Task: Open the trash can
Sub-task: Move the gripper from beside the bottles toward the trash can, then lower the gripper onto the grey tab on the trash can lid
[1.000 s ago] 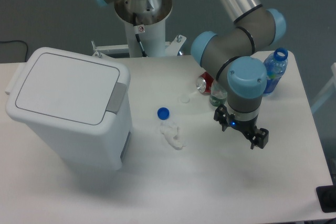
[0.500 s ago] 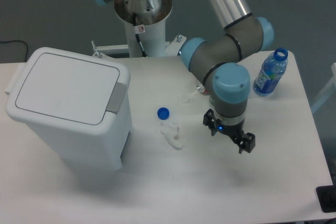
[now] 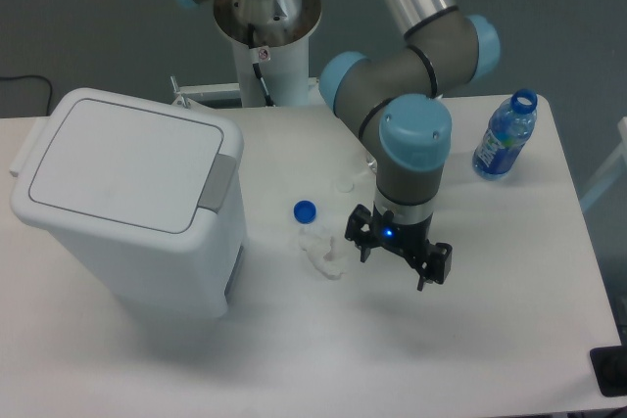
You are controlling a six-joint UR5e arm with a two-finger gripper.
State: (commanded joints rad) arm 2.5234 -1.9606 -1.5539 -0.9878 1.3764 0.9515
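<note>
Arm (image 3: 411, 66) cut off at top edge. Its wrist hides whatever lies behind it on the table (image 3: 509, 340). Gripper (image 3: 397, 259) fingertips too small and dark; jaw spacing unclear. Dark object (image 3: 609, 371) clipped by right edge, unidentifiable. Bottle (image 3: 505, 136) label unreadable.

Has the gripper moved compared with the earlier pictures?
Yes. The gripper has shifted left across the table, away from the blue bottle and toward the crumpled white scrap and the trash can.

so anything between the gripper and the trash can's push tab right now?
On the table, yes: a crumpled white scrap and a blue bottle cap lie between the gripper and the trash can. Both are low and flat. Nothing visible blocks a higher path to the grey push tab.
</note>
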